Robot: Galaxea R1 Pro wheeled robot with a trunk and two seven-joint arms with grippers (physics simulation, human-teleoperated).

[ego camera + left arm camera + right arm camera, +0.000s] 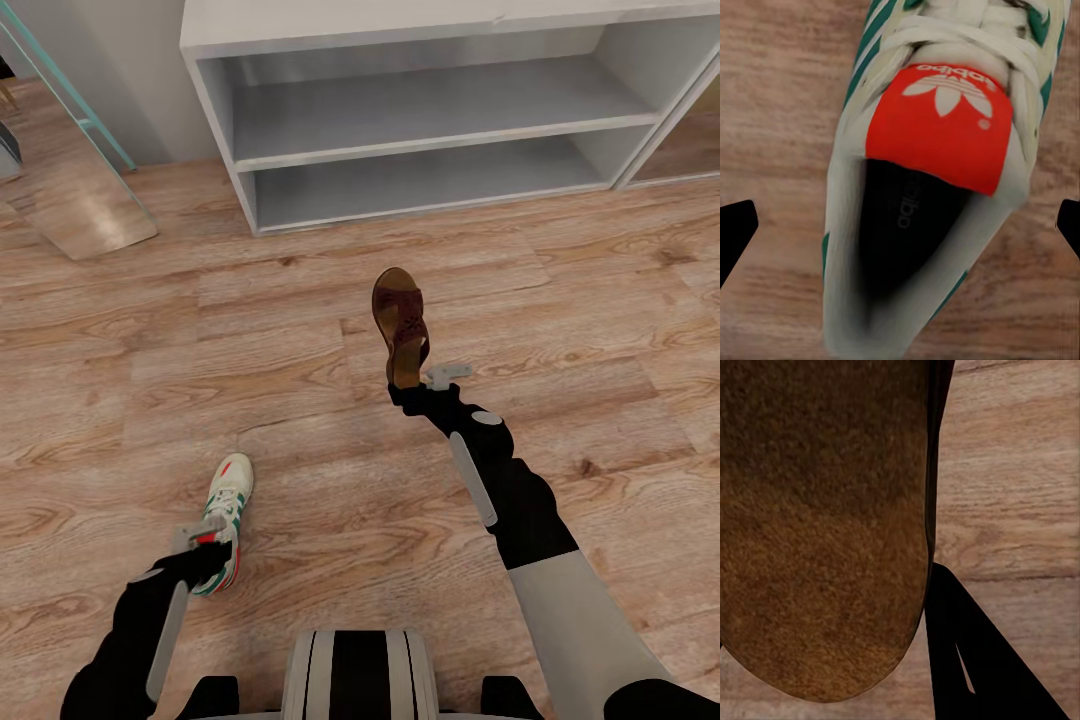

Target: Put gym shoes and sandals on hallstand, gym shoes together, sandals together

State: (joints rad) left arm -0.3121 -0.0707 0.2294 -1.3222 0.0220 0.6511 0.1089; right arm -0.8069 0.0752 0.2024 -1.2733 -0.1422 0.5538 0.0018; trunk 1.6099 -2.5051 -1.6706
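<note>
Left gripper [207,535] meets a sneaker [226,522] on the floor [300,400]; right gripper [415,385] holds a sandal [402,325] pointing at the rack [420,110]. Left wrist view: spread fingertips [735,236] flank the sneaker's heel. Right wrist view: finger [967,660] presses the footbed.

The sneaker [937,150] is showing a white adidas trefoil and wordmark on its red tongue patch, and "adidas" is showing faintly on the insole too.
</note>
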